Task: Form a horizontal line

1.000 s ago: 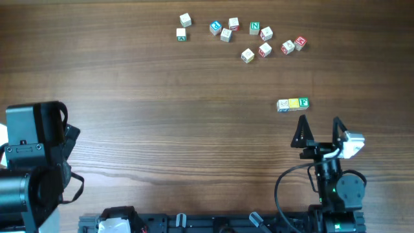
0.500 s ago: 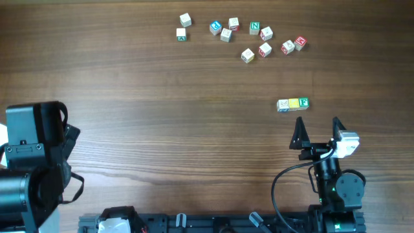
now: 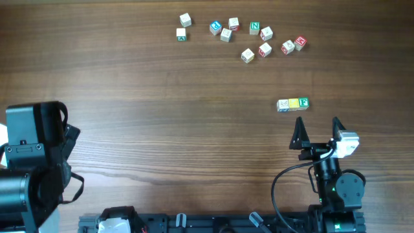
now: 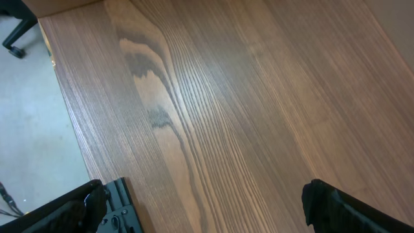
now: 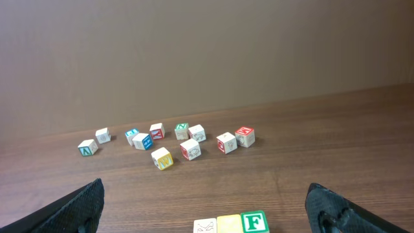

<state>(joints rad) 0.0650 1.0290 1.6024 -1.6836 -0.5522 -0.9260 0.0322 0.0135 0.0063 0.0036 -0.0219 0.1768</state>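
Note:
The horizontal line [image 3: 293,104] is a row of three touching cubes on the wooden table: a pale one, a yellow one and one with a green F. In the right wrist view the horizontal line [image 5: 231,224] lies at the bottom edge, between the fingers and ahead of them. My right gripper [image 3: 318,123] stands open just on the near side of the row, touching nothing. Its wide-open look repeats in the right gripper [image 5: 206,197]. My left gripper [image 4: 204,204] is open over bare wood at the table's left edge.
Several loose letter cubes [image 3: 246,35] lie scattered at the far side of the table; in the right wrist view the loose cubes [image 5: 174,139] sit beyond the row. The left arm [image 3: 35,155] is folded at the near left corner. Floor [image 4: 32,129] shows past the left edge.
My right gripper drifted slightly left a second ago and has held still since. The cubes and the left arm have not moved.

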